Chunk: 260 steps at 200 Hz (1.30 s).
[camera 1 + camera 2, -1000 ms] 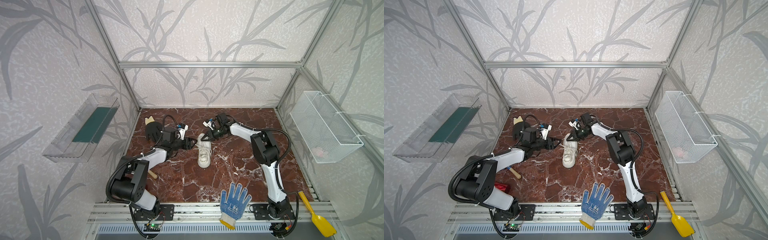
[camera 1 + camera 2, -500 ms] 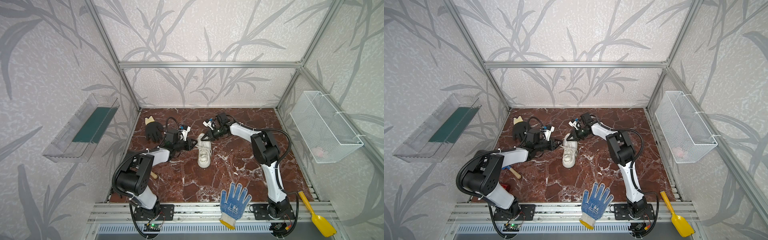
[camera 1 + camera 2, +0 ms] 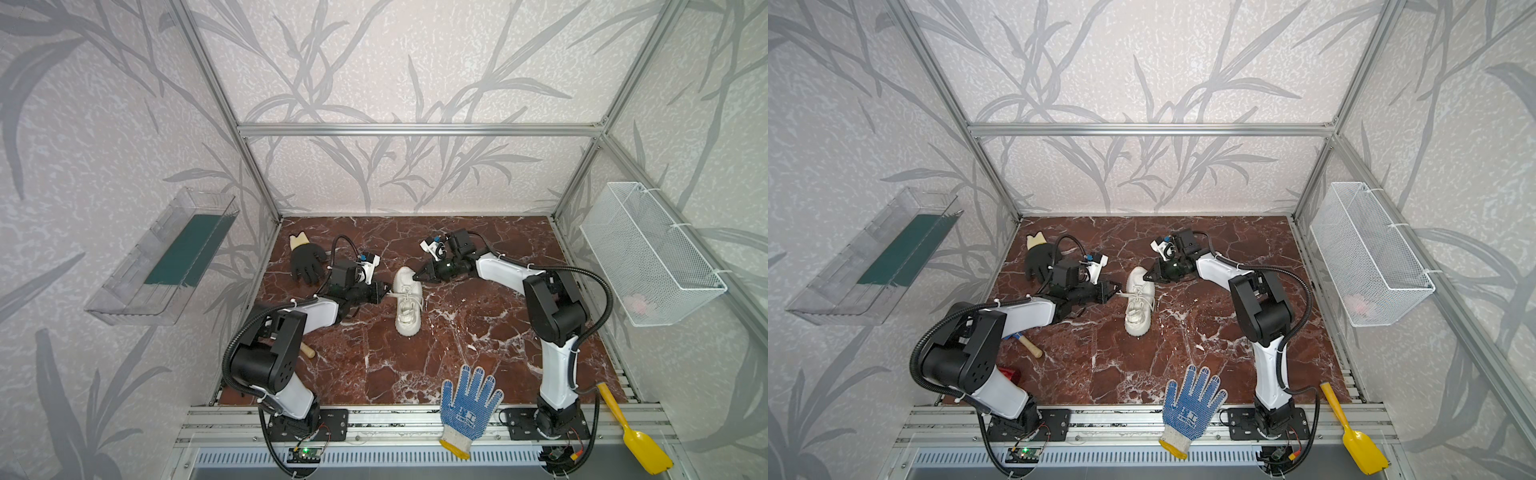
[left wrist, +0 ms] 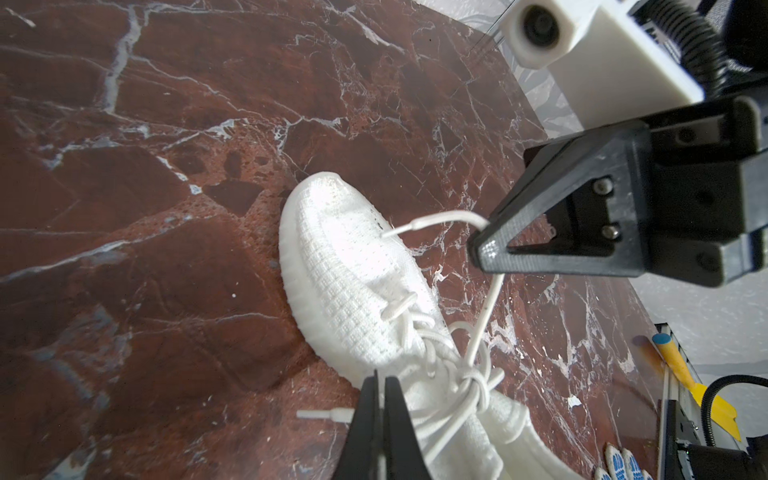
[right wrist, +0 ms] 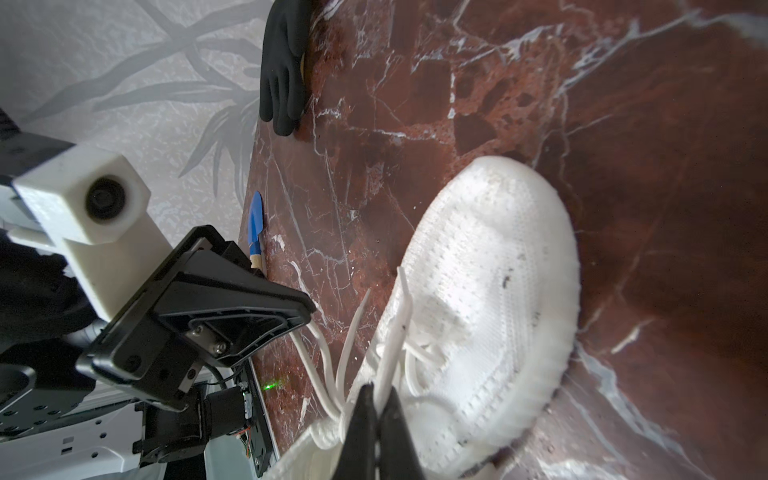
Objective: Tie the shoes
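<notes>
Matt white knit cloth all over the sneaker (image 4: 345, 270), bumpy and soft-looking. Smooth corded laces (image 4: 486, 307). Glossy red marble-look tabletop (image 4: 166, 124) underneath, veined white. Matt black plastic on the right gripper (image 4: 482, 251), finely ridged. Knit cloth glove (image 3: 469, 405), blue rubbery dots. White wire-mesh basket (image 3: 648, 257). Shiny yellow plastic scoop (image 3: 642, 446).

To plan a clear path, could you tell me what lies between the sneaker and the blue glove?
Only bare marble floor, seen in both top views, between the sneaker and blue glove.
</notes>
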### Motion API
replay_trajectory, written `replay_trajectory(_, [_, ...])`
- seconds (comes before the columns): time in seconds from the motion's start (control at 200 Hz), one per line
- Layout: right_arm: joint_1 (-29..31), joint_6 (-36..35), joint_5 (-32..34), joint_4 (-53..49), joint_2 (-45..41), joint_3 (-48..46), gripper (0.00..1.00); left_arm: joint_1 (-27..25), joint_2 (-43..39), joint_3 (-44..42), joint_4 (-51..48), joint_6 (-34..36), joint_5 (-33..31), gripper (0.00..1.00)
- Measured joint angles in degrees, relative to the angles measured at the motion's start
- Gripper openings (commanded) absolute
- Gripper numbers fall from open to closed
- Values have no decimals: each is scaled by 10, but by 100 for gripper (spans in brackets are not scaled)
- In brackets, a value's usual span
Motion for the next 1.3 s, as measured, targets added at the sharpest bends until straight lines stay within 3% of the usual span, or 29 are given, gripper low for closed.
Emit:
replay_trajectory(0.35, [-20,4,14,15,-26,-44,0,5,0,16,-31,28,-4,0])
replay_trajectory(0.87, [-20,25,92,-47,-41,-61,0,6,23,62,-85,86,0,0])
replay_trajectory(1.155, [-26,51,76,-57,-29,-57,28,9,47,80,-101,95,13,0])
replay_trajectory(1.3, [-35,60,75,-60,-22,-56,33,12,47,80,-107,96,14,0])
